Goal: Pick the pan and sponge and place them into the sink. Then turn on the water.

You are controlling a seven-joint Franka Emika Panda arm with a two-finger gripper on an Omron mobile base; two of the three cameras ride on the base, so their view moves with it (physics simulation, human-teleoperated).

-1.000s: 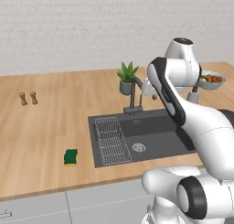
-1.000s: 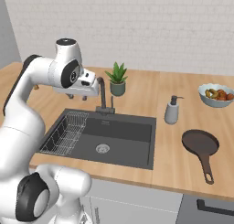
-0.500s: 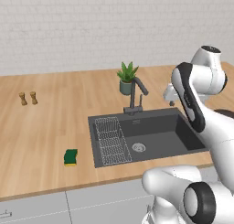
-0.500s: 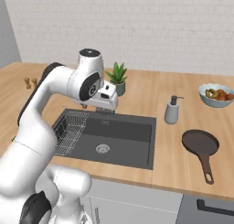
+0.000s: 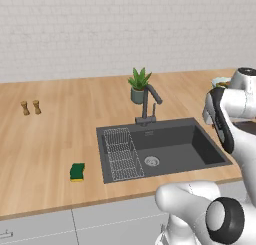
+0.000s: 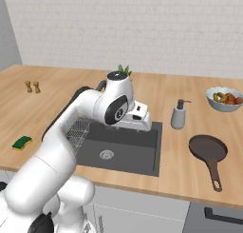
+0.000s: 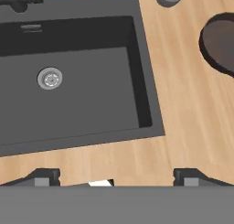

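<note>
From the left base view, the sink [image 5: 165, 146] is set into the wooden surface [image 5: 50, 134], and serves as the landmark here. Its wire rack [image 5: 121, 154] lies in the basin's left part, the round drain [image 5: 151, 161] just right of the rack, and the dark faucet [image 5: 149, 104] stands at the sink's back rim with a potted plant [image 5: 138, 85] just behind it. The sponge [image 5: 77, 172] lies flat on the surface to the left of the sink, near its front left corner but apart from it. Two small wooden shakers [image 5: 30, 107] stand well to the sink's left, farther back. The arm bends over the sink's right rim

From the right base view, the pan [image 6: 209, 152] rests on the surface to the right of the sink [image 6: 118, 146], apart from it, its handle pointing toward the front edge. A grey soap dispenser [image 6: 179, 115] stands near the sink's back right corner, and a bowl of fruit [image 6: 224, 99] sits farther right and back. The sponge [image 6: 22, 142] lies left of the sink. The hand hangs above the sink's front rim

From the hand view, the fingers [image 7: 116, 177] stand wide apart and hold nothing, above the bare surface just beyond the sink's [image 7: 68, 77] rim. The drain [image 7: 49, 78] shows in the basin, and the pan's [image 7: 221, 42] dark edge sits off to the sink's right side
</note>
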